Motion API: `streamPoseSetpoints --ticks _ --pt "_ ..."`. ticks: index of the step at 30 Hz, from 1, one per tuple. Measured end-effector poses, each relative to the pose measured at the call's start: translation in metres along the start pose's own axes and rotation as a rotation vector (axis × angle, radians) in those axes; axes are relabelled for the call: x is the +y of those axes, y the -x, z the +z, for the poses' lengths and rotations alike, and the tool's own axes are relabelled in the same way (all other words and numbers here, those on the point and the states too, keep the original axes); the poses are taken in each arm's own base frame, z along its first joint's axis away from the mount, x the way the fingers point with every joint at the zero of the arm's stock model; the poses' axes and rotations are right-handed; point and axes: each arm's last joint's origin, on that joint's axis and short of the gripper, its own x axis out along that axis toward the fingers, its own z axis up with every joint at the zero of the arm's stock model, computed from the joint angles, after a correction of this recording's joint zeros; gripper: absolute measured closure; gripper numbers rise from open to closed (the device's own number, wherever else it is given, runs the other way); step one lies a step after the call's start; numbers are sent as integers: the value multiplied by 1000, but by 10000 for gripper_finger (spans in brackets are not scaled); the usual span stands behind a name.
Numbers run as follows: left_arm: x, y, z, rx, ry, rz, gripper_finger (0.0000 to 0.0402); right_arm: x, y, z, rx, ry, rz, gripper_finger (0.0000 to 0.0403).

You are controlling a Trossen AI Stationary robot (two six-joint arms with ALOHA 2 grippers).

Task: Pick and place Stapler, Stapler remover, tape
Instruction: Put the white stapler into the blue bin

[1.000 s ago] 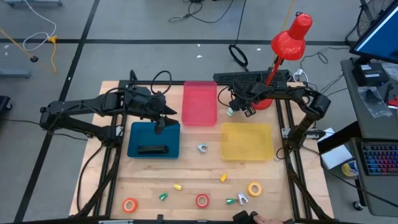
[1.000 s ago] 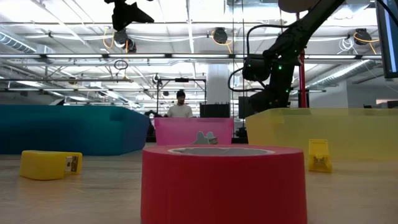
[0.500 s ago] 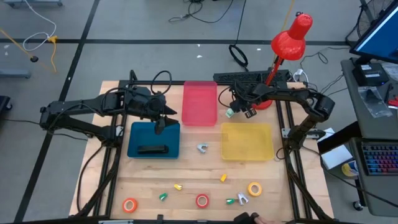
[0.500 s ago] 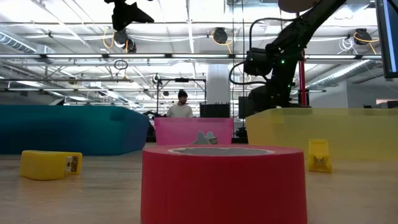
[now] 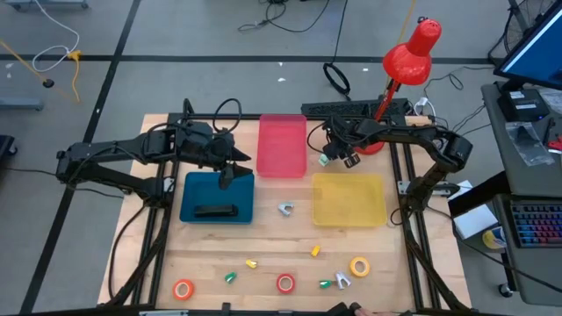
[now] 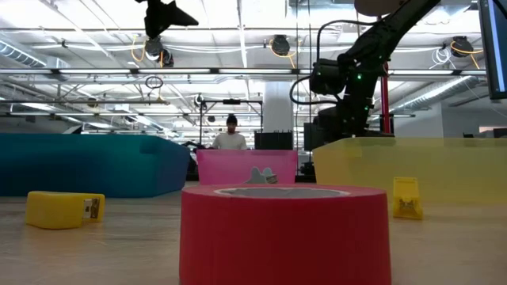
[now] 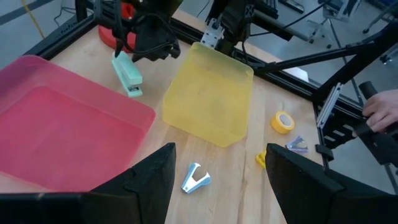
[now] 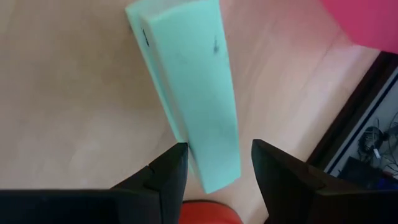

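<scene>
My right gripper (image 5: pixel 330 154) is between the pink tray (image 5: pixel 282 145) and the red lamp base, part open over a mint-green stapler (image 7: pixel 127 74). My left gripper (image 5: pixel 230 173) hovers open over the far edge of the blue tray (image 5: pixel 198 189), touching nothing. A black stapler (image 5: pixel 215 211) lies flat in that tray. A silver staple remover (image 5: pixel 285 208) rests on the wood between the blue tray and the yellow tray (image 5: pixel 349 197). Orange (image 5: pixel 183 289), red (image 5: pixel 285 283) and yellow (image 5: pixel 359 266) tape rolls lie flat near the near edge. No blue roll shows. My right gripper has its two part-open fingers at one end of the mint stapler, coming from above and pointing down. The stapler rests on the wood below the fingers.
Small yellow pencil sharpeners, green ones (image 5: pixel 230 277) (image 5: pixel 326 283) and a second staple remover (image 5: pixel 342 280) are scattered along the near strip. A red desk lamp (image 5: pixel 411 53) stands at the far right. A person's hand (image 7: pixel 379 109) is at the near edge.
My right arm has risen a little, without the mint stapler, and its fingers have stayed part open. My left arm has kept still.
</scene>
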Motion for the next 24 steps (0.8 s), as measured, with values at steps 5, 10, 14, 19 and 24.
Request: streamPoseSetpoints --ticks 5,10,14,19,24 --pt "-1 0 2 -13 -3 -27 153 1 -6 1 -2 -2 29 232" --pt "-2 0 2 -15 -3 -29 153 4 -18 2 20 5 65 232" --pt "-2 0 2 -15 -3 -30 153 4 -23 2 29 -22 61 232" --pt "-2 0 2 -15 -6 -30 153 3 -23 1 81 -53 33 244" --pt "-2 0 2 -15 -12 -30 153 3 -22 1 91 -104 23 286"
